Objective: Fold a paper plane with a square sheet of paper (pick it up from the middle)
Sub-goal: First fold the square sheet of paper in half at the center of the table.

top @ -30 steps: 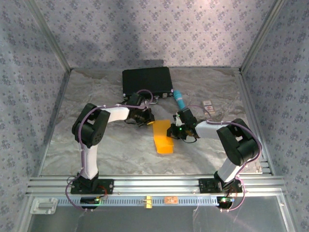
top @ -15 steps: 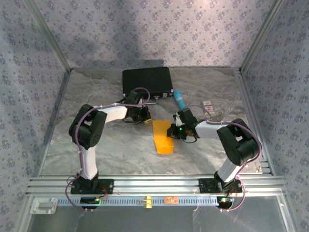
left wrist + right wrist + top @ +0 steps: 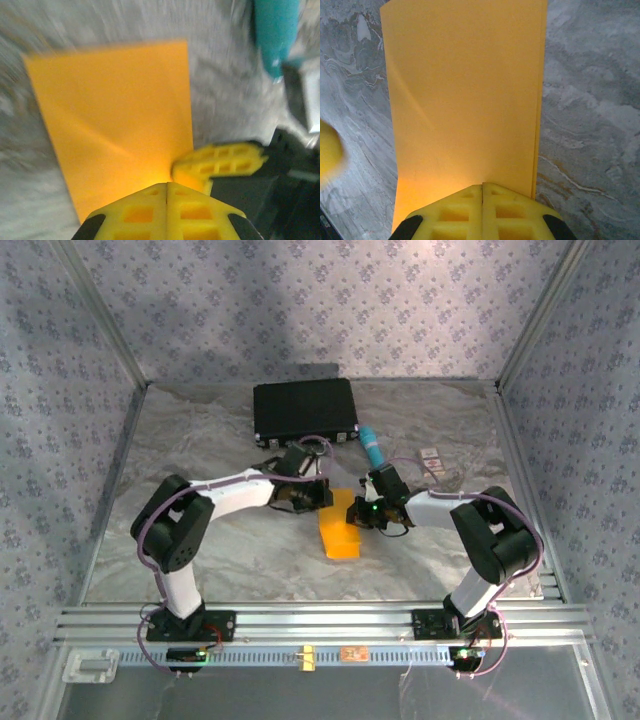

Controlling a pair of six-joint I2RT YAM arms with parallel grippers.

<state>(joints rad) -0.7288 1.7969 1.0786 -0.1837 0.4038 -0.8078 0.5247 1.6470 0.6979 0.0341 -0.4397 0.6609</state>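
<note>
A black case (image 3: 305,410) is seen lying flat on the grey marbled table (image 3: 260,555), beyond both grippers. Its lid is down, so what is inside cannot be told.

The orange-yellow sheet of paper (image 3: 340,528) is laid flat on the table between the two grippers, folded into a long oblong. The left gripper (image 3: 166,184) is shown with its yellow latticed fingers pressed together. The sheet is spread directly ahead of their tips and reaches under them; whether the tips touch it cannot be told. The right gripper (image 3: 482,185) is likewise brought together with nothing clamped. Its tips are set over the sheet near the middle of its right long edge, which runs straight away from them. The two grippers are placed close to one another.

The paper is seen to be thin, smooth and matt, with straight edges and square corners, and a second layer shows along its right-hand edge ahead of the right gripper. A teal pen-like tube (image 3: 372,447), round and glossy, is laid beyond the right gripper, near the case.
</note>
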